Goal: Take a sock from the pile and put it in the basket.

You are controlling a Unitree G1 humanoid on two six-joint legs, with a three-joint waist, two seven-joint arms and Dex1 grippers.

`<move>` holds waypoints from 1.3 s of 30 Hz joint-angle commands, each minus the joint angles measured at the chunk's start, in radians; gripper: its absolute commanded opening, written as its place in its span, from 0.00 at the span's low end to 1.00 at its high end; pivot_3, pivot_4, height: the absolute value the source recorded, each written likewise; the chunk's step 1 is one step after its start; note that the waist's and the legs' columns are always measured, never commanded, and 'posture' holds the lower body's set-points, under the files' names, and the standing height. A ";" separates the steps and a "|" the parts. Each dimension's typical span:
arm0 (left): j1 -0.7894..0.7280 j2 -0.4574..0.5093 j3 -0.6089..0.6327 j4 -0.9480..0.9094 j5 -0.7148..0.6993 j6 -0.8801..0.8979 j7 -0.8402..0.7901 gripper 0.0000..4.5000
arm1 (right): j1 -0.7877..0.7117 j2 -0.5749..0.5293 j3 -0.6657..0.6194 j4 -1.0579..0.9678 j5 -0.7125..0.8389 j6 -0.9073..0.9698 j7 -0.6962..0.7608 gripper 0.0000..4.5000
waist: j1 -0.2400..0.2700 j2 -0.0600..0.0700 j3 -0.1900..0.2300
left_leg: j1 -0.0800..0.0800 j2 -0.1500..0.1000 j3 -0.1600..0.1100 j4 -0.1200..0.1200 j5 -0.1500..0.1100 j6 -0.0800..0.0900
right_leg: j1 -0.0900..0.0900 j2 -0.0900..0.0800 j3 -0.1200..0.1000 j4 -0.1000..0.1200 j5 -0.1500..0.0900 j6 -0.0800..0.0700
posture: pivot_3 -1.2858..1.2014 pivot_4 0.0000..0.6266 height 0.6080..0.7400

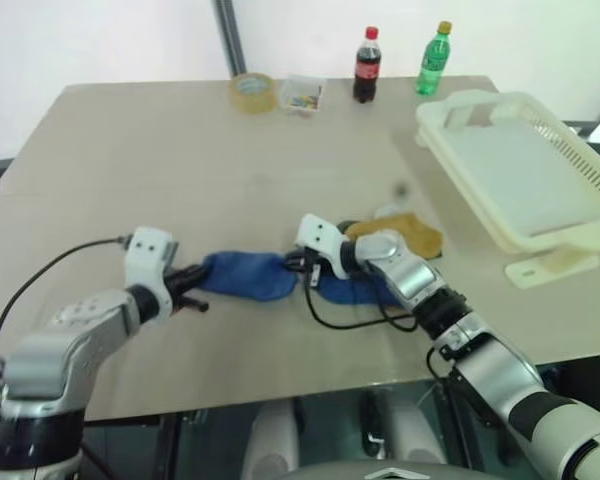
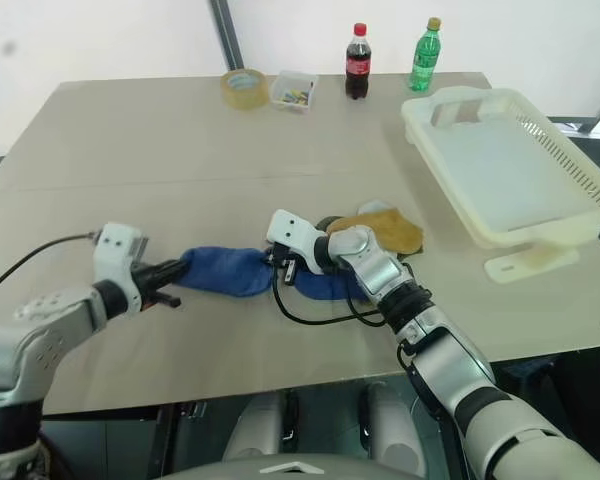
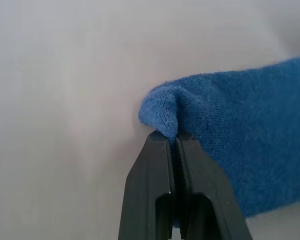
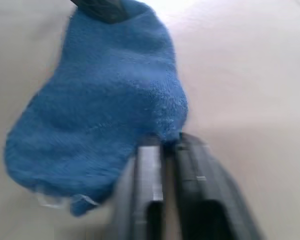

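Blue knitted fabric is stretching between the two hands near the front middle of the table: the left hand is pinching one end of a blue sock with its fingers fully closed on a small fold, and the right hand is closing tight on the sock's opposite edge. Judging from this, the two grips are working against each other so that one sock is being drawn clear of the pile, which is lying at about 3 o'clock from the sock, with a mustard yellow sock on top and more blue cloth under the right forearm. The basket is sitting empty, well apart at roughly 1 o'clock from the pile, near the table's right edge, so the sock is not yet on its way there. The head views are giving the layout, including the tape roll, a small clear box and two bottles along the far edge, and also the grips themselves. The left wrist view is showing the closed fingers biting a raised ridge of cloth, while the right wrist view is showing the sock's fluffy face spread flat on the table with the left hand's dark tip at its far end.
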 commanded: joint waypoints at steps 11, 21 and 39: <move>0.320 -0.116 0.324 -0.315 -0.089 0.099 0.088 0.15 | -0.030 0.056 0.028 0.031 0.012 -0.163 0.264 0.07 | -0.004 0.000 0.000 | 0.002 0.001 -0.002 0.001 0.000 0.000 | 0.000 0.001 -0.001 0.003 -0.003 -0.004 | 0.52 0.24 1.00; 0.192 0.181 0.334 -0.161 -0.286 0.081 -0.288 0.59 | 0.121 -0.145 -0.122 -0.374 0.075 -0.007 0.200 0.60 | 0.015 0.004 0.002 | 0.000 0.000 -0.002 0.001 0.000 -0.001 | 0.000 0.000 -0.002 0.000 -0.003 -0.004 | 0.52 0.24 1.00; -0.024 0.157 -0.066 0.107 -0.037 -0.473 -0.731 0.98 | 0.321 -0.285 -0.147 -0.654 0.052 0.272 0.001 0.61 | 0.013 0.006 0.003 | 0.000 0.001 -0.001 0.001 0.000 0.000 | -0.002 0.003 0.000 0.000 -0.005 -0.001 | 0.52 0.24 1.00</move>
